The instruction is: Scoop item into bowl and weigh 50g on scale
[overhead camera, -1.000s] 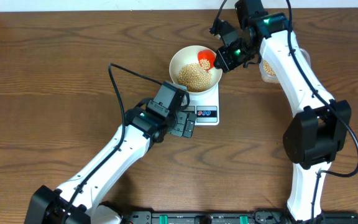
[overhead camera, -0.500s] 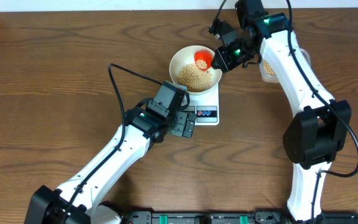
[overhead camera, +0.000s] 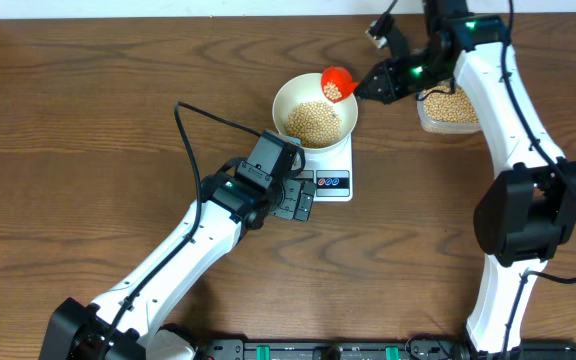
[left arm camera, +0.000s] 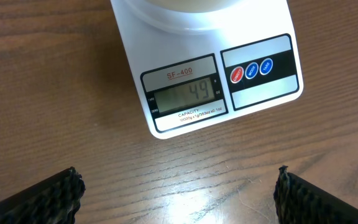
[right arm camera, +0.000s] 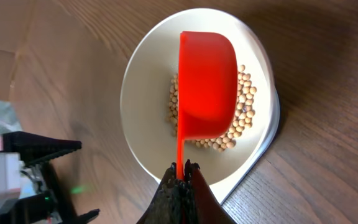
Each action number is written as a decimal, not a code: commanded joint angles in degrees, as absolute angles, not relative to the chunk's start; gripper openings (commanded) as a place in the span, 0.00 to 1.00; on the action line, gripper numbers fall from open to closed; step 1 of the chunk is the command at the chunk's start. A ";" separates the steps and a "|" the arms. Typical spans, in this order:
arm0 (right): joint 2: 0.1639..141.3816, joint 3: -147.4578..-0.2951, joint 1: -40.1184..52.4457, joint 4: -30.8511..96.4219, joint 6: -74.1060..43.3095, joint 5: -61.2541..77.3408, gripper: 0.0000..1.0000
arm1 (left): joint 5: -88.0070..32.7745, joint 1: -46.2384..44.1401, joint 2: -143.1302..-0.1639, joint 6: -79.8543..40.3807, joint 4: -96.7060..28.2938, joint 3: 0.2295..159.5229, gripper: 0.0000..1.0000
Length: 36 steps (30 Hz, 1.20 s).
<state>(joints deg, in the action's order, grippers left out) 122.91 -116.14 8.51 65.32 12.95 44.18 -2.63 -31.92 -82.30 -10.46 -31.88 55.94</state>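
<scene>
A white bowl holding beige beans sits on the white scale. In the left wrist view the scale shows 49 on its display. My right gripper is shut on the handle of a red scoop, held over the bowl's far right rim with a few beans in it. In the right wrist view the scoop hangs over the bowl, and my right gripper pinches its handle. My left gripper is open and empty, just in front of the scale.
A clear plastic tub of beans stands right of the bowl, under my right arm. The table's far edge runs just behind the bowl and tub.
My right gripper has lifted the red scoop out of the bowl and drawn it back to the right, uncovering the tub. The left arm has not moved.
</scene>
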 commanded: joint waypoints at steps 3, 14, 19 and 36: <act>120.97 -116.25 7.22 65.76 12.73 48.62 0.01 | -1.93 -31.79 -81.87 -10.15 -31.83 55.51 1.00; 120.97 -116.25 7.22 66.17 12.91 48.36 0.01 | -1.93 -31.79 -81.87 -10.13 -31.83 55.51 0.99; 120.97 -116.25 7.81 66.32 13.67 48.07 0.01 | -1.93 -31.79 -81.87 -10.15 -31.83 55.51 1.00; 120.97 -116.25 12.82 66.72 13.98 36.95 0.01 | -1.93 -31.79 -81.87 -10.13 -31.83 55.51 1.00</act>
